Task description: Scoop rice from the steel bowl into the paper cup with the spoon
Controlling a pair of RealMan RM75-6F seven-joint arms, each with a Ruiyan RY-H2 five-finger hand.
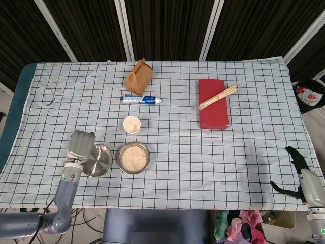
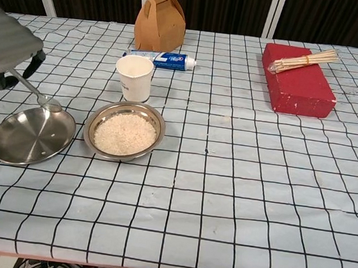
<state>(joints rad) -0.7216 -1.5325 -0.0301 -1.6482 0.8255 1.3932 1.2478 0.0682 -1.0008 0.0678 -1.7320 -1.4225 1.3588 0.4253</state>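
While the left hand holds the spoon by its handle, fingers wrapped around it, the spoon's bowl hangs low over the far rim of the flat steel plate, at or just above the metal; I cannot tell whether they touch. The spoon looks empty. It sits well to the left of both the steel bowl and the paper cup, so my judgement is that the step in hand is either setting the spoon down on the plate or a pause between scoops.

If more rice is wanted, the next move calls for swinging the spoon right, over the steel bowl, and dipping its tip into the rice at a shallow angle, then lifting level to the cup, which stands upright just behind the bowl. If the job is done, the spoon only needs lowering onto the plate and letting go.

The right hand waits off the table's near right corner in the head view, fingers spread and holding nothing.

By count: one spoon, one steel bowl with rice, one paper cup, one steel plate, one brown paper box at the back, one tube of toothpaste just in front of it, one red block, and one bundle of wooden sticks lying across that block. All but the spoon and the sticks rest on the checked cloth.
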